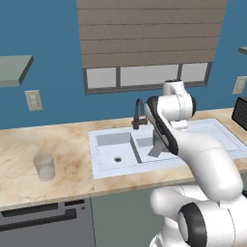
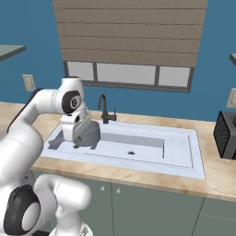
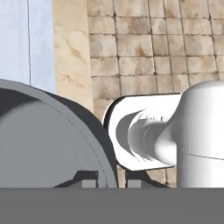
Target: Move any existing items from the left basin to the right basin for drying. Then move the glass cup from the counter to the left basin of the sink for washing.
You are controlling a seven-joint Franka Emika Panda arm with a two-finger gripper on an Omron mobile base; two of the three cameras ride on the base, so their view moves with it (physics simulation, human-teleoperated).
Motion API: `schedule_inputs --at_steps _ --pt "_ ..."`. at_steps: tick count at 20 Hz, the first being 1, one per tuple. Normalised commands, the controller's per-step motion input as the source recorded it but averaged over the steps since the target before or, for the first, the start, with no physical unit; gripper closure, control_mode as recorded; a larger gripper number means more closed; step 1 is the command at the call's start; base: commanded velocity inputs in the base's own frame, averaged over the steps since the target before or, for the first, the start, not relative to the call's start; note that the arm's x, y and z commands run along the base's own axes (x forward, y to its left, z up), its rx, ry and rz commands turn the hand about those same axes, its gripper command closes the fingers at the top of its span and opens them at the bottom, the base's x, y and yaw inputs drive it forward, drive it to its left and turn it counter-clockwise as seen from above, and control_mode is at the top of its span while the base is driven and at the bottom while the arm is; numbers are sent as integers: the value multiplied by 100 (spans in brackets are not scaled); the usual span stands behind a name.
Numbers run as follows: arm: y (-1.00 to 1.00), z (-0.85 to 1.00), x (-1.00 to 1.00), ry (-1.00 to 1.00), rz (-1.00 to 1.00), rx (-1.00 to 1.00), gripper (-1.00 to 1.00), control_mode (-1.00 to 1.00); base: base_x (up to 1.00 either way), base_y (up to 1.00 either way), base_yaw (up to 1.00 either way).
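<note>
Apparently the gripper (image 3: pixel 111 180) pinches the saucepan (image 2: pixel 86 133) by its rim — carry it level, lowering into the right basin (image 2: pixel 138 145) gently.

place: kitchen — sink (image 1: pixel 101 166) | faucet (image 2: pixel 104 108) | counter (image 1: pixel 29 154) | window blind (image 2: pixel 129 32) — cabinets below

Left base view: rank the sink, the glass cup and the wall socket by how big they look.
1. Sink, by far the largest.
2. Glass cup.
3. Wall socket, looking about the cup's size; it sits farther from the camera, so their order is unsure.
</note>
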Motion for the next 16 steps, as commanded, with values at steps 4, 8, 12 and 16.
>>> schedule_inputs --at_steps 4,8,12,16 --pt "-41 0 0 0 -13 0 100 -100 0 0 0" --pt "-33 -7 0 0 -9 0 100 -100 0 0 0" --pt "-25 -15 3 0 -12 0 100 -100 0 0 0" --pt "-15 -4 12 0 -22 0 100 -100 0 0 0"
